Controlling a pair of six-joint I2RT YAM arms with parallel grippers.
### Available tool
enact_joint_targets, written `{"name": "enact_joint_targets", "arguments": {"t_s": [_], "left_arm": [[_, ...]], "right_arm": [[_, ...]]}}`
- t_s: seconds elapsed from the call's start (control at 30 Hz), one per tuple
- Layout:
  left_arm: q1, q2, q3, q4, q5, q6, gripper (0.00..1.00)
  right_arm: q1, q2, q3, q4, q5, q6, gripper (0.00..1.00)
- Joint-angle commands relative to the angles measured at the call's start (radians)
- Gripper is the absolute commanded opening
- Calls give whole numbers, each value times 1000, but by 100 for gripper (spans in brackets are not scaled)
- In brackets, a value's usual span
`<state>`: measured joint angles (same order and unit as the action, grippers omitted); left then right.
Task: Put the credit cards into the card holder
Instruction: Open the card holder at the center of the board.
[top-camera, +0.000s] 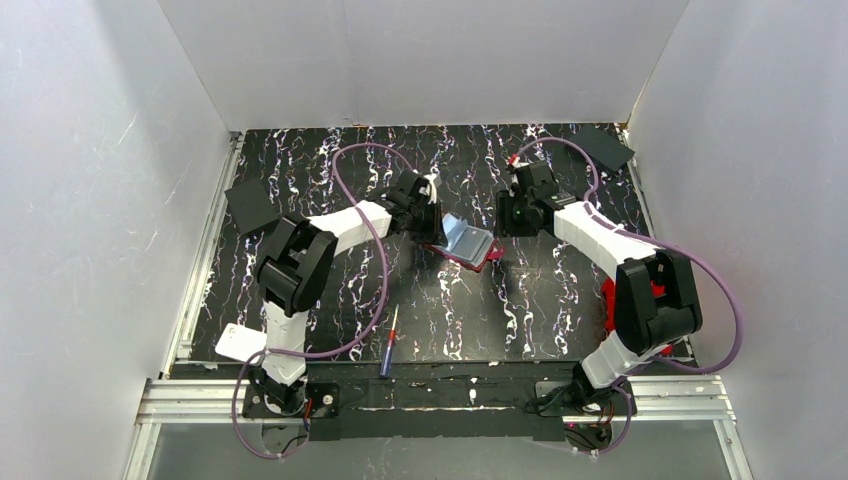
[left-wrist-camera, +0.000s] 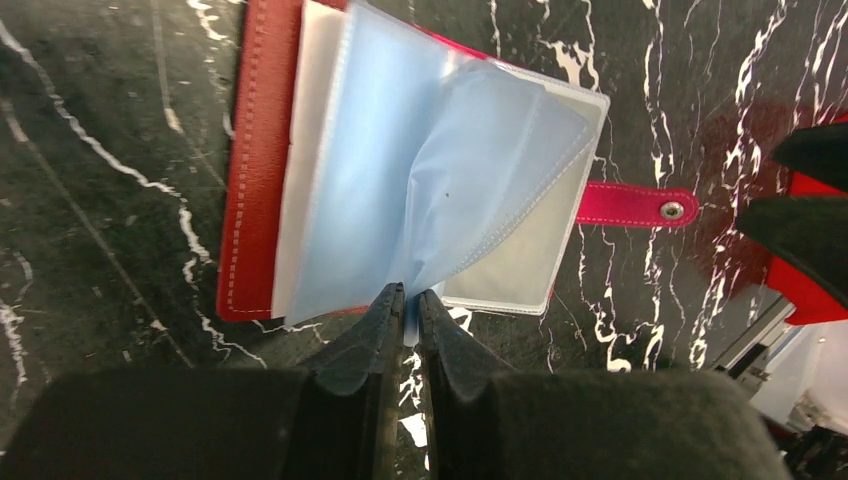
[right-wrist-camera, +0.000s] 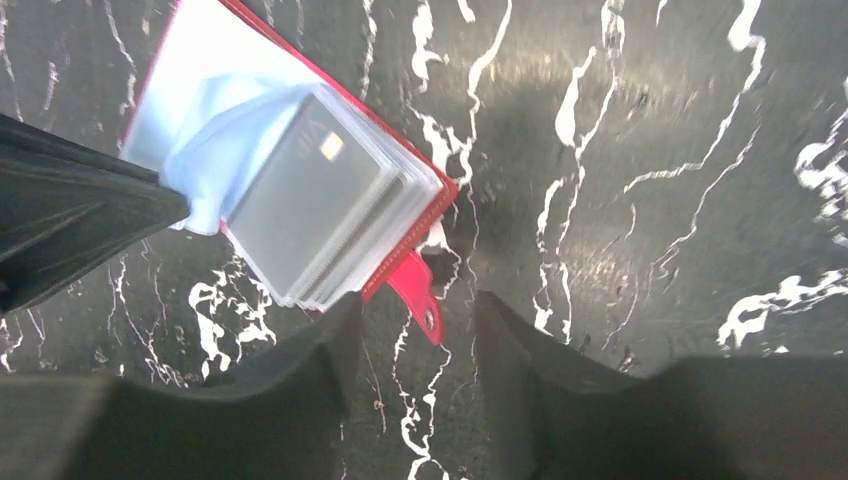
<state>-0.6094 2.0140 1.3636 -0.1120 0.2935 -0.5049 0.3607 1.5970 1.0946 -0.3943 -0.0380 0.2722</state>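
Observation:
The card holder (top-camera: 466, 243) lies open at mid table, a red case with blue-grey plastic sleeves. My left gripper (top-camera: 436, 228) is shut on the edge of one blue sleeve (left-wrist-camera: 470, 170) and holds it lifted off the stack; its fingertips (left-wrist-camera: 385, 305) pinch the sleeve's corner. In the right wrist view a grey credit card (right-wrist-camera: 300, 195) with a chip sits inside a clear sleeve of the card holder (right-wrist-camera: 432, 205). My right gripper (right-wrist-camera: 418, 310) is open and empty, just above the holder's red snap strap (right-wrist-camera: 420, 300).
Black flat squares lie at the left (top-camera: 250, 205) and back right (top-camera: 605, 148). A blue and red screwdriver (top-camera: 388, 345) lies near the front edge. A white flat piece (top-camera: 240, 343) lies at the front left. A red bin (top-camera: 610, 300) shows behind the right arm.

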Motion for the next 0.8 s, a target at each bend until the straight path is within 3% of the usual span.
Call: {"name": "enact_joint_targets", "arguments": {"t_s": [0.0,0.07,0.17,0.2,0.3,0.43,0.6,0.77], "left_arm": [[44,-31,-3,-18,23,-87,10],[53,-28,-9,-10,40,-102,10],[64,-27,-24,5,57,-123,10],[68,-25,-27,9,61,-129,11],[77,-19,-19,-3,80,-133,14],[81,-31,1,-63,83,-91,22],[83,-109,9,-146,57,-16,45],[83,-217,-9,-185,10,16,55]], "right_arm": [[48,-27,106,-71,117,-33,61],[49,-20,109,-4,-26,-3,68],[48,43,81,177,-274,119,67],[47,78,87,220,-332,170,61],[47,174,93,367,-425,258,29],[57,272,104,467,-457,307,10],[98,357,128,514,-466,301,10],[96,451,170,445,-433,253,15]]}}
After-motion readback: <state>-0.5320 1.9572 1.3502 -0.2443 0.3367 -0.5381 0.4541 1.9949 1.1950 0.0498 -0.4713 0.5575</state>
